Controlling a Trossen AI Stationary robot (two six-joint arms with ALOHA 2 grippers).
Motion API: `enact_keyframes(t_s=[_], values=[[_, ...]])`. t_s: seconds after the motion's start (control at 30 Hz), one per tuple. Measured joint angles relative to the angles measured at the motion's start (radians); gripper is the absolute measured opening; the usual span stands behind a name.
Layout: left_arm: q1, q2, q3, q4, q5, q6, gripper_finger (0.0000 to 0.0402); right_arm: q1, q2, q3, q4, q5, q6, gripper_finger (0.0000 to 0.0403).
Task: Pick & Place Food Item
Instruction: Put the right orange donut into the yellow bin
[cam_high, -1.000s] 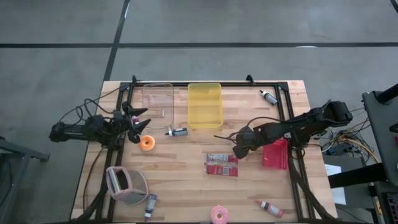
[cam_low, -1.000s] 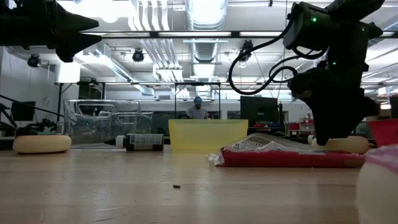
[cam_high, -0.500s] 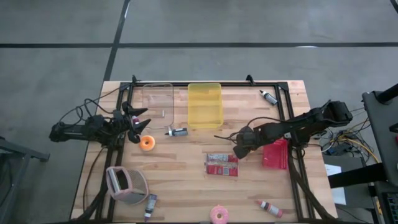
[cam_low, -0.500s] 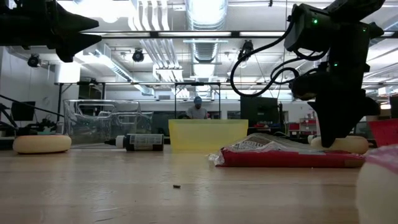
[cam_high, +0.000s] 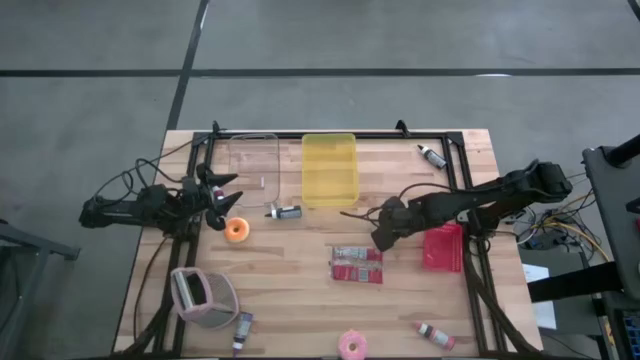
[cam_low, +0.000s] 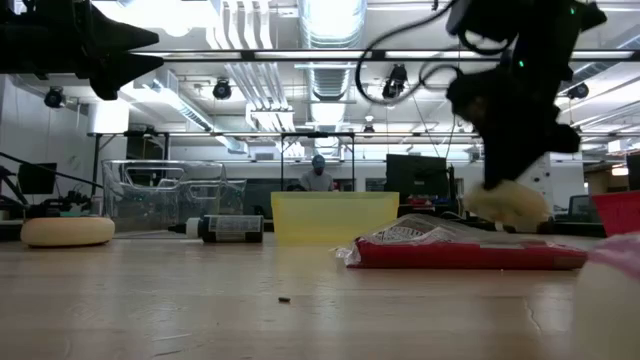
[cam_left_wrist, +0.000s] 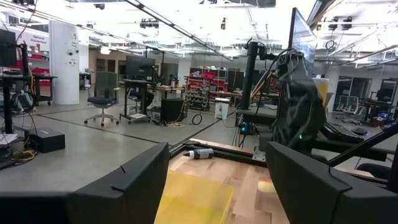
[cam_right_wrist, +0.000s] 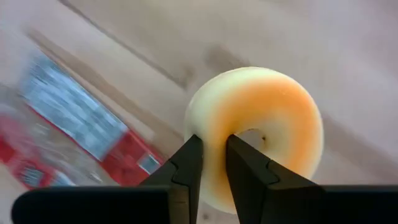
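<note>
The right gripper (cam_right_wrist: 211, 165) is clamped on the rim of a pale ring-shaped doughnut with an orange-tinted top (cam_right_wrist: 258, 134), held clear of the wooden table (cam_high: 300, 290) just beside a red and white snack packet (cam_high: 357, 264). From overhead the doughnut is hidden beneath the gripper. The left gripper (cam_high: 222, 197) is parked near the table's left edge, fingers spread.
</note>
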Motion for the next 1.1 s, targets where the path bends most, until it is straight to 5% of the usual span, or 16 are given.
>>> enact_keyframes(t_s=[0.23, 0.43, 0.7, 1.1], values=[[0.001, 0.0, 0.0, 0.0, 0.0, 0.0, 0.0275, 0.0, -0.054, 0.107, 0.035, 0.303, -0.152, 0.0077], [0.0, 0.0, 0.0, 0.0, 0.0, 0.0, 0.0275, -0.025, -0.046, 0.157, 0.243, 0.536, -0.463, 0.0072], [0.0, 0.0, 0.0, 0.0, 0.0, 0.0, 0.0275, -0.157, 0.045, 0.171, 0.533, 0.501, -0.765, 0.0063], [0.0, 0.0, 0.0, 0.0, 0.0, 0.0, 0.0275, -0.26, 0.192, 0.196, 0.615, 0.422, -0.834, 0.007]])
